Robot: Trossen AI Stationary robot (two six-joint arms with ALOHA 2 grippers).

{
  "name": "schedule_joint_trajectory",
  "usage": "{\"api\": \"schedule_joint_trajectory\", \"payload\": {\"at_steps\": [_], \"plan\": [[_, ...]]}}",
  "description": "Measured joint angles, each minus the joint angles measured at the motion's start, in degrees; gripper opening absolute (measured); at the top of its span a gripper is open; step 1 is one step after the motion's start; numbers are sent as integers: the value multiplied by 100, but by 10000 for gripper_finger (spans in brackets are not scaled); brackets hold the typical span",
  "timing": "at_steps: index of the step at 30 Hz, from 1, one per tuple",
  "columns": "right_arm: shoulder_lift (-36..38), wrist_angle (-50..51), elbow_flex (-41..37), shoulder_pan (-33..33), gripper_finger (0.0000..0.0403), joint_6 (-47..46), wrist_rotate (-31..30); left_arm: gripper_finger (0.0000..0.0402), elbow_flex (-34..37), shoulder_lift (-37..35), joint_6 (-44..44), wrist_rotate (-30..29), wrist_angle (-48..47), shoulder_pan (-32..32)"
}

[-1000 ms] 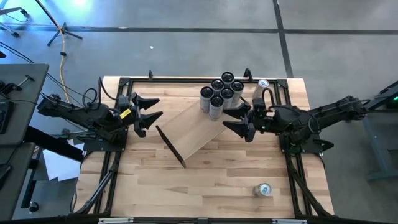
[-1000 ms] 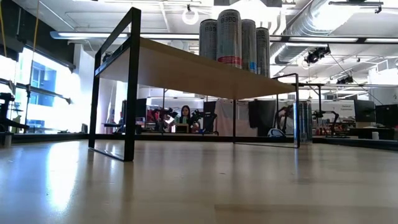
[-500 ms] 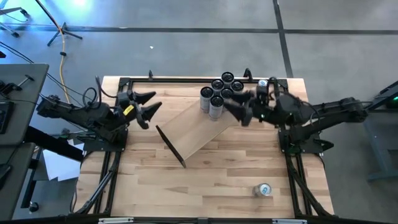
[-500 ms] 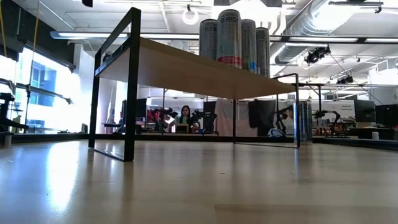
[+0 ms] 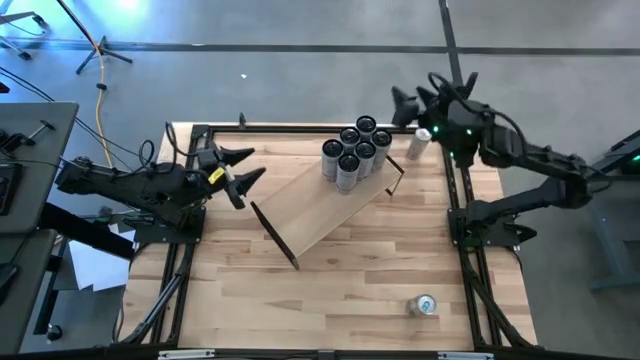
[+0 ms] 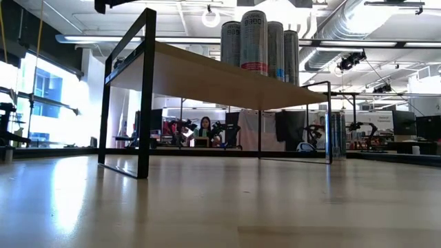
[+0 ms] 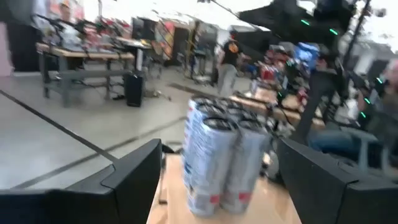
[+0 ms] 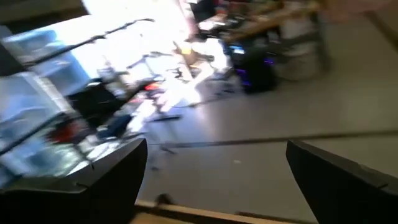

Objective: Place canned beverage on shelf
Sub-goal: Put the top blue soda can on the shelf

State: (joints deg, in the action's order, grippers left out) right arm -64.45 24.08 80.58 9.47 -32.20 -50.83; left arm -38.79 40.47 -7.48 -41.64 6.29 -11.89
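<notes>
the high camera looked straight down on the whole table (image 5: 330, 290). the low one sat at tabletop level, close under the shelf (image 6: 207, 79), facing the room. both showed the cans (image 5: 352, 152). the left wrist camera faced those cans closely; the right wrist camera faced the floor beyond.

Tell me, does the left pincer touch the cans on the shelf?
Apart. The high view shows bare shelf between the left pincer and the cans.

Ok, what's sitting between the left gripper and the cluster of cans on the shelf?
Only bare shelf board and tabletop separate the open left gripper from the cans, seen from the high view.
</notes>
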Motion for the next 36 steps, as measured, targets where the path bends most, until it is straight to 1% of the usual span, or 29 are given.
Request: {"api": "schedule_joint_trajectory", "payload": {"at_steps": [2, 5, 7, 9, 11, 13, 16, 19, 23, 28, 32, 36], "plan": [[-7, 514, 82, 322, 371, -555, -43, 289, 0, 2, -120, 179, -173, 35], [-23, 1208, 98, 901, 371, -1289, 56, 289, 0, 2, -273, 242, -346, 89], [-95, 1681, 100, 1327, 371, -1706, 418, 289, 2, 2, -293, 242, -366, 150], [-229, 2154, 100, 1789, 371, -1967, 980, 289, 0, 2, -296, 242, -341, 192], [-416, 2630, 100, 2261, 371, -2142, 1535, 289, 0, 2, -295, 242, -335, 233], [-644, 3119, 98, 2723, 371, -2179, 1967, 289, 0, 2, -295, 242, -338, 266], [-1033, 3801, 98, 3285, 371, -2090, 2355, 289, 0, 2, -426, 242, -338, 319], [-1406, 4142, 98, 3675, 371, -1836, 2555, 289, 0, 2, -614, 243, -342, 372], [-1856, 4122, 98, 3937, 371, -1392, 2761, 289, 2, 2, -742, 242, -342, 413], [-2400, 4321, 98, 4044, 371, -1048, 2998, 289, 2, 2, -849, 242, -344, 417], [-2764, 4507, 96, 4044, 371, -657, 2992, 289, 2, 2, -945, 243, -346, 417], [-2983, 4511, 95, 4071, 371, -631, 2993, 289, 2, 2, -949, 244, -346, 417]]}}
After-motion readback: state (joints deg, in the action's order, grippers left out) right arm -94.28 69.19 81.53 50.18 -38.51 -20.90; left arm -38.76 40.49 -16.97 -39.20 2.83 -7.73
